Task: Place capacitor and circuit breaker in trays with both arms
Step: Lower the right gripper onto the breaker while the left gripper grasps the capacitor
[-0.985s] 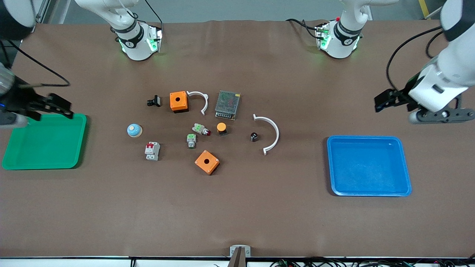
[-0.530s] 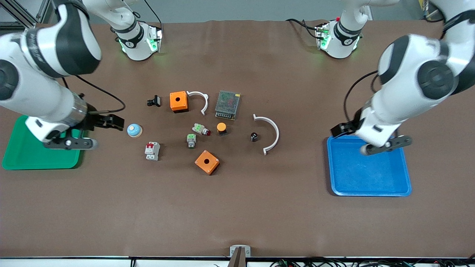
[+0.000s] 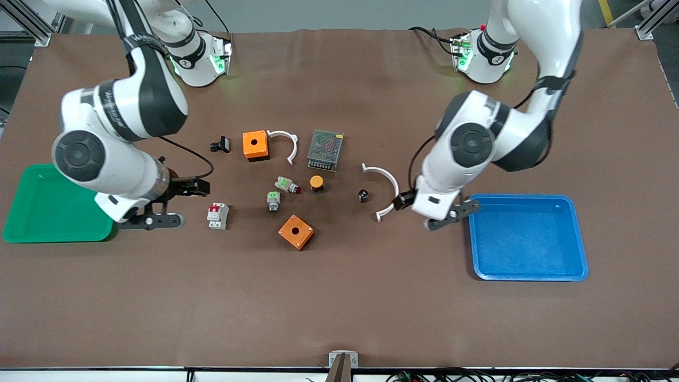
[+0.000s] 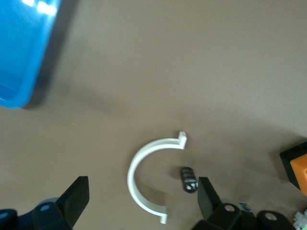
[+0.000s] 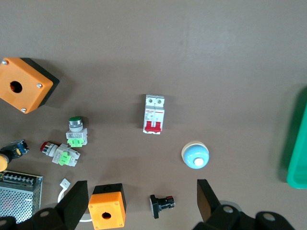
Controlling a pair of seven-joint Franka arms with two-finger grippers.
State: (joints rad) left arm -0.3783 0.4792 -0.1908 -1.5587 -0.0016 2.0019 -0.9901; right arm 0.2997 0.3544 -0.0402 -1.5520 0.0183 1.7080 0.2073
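Note:
The capacitor (image 3: 363, 195), a tiny black cylinder with a shiny top, stands inside the curve of a white arc (image 3: 390, 176). In the left wrist view the capacitor (image 4: 188, 179) lies close to one finger. My left gripper (image 3: 401, 201) is open and empty, over the table at the arc's outer side (image 4: 142, 201). The circuit breaker (image 3: 218, 216), white-grey with red levers, lies toward the right arm's end and shows in the right wrist view (image 5: 154, 113). My right gripper (image 3: 195, 187) is open and empty, over a blue dome (image 5: 195, 155) beside the breaker (image 5: 139, 211).
A green tray (image 3: 32, 212) sits at the right arm's end and a blue tray (image 3: 530, 265) at the left arm's end. Two orange boxes (image 3: 255, 145) (image 3: 296, 232), a mesh box (image 3: 324, 149), push-buttons (image 3: 273, 201), an orange-capped button (image 3: 316, 183) and a black clip (image 3: 220, 144) crowd the middle.
Both arms have swung in from the table's ends toward the middle. The right gripper now covers the blue dome. The left gripper has come from the blue tray to the white arc.

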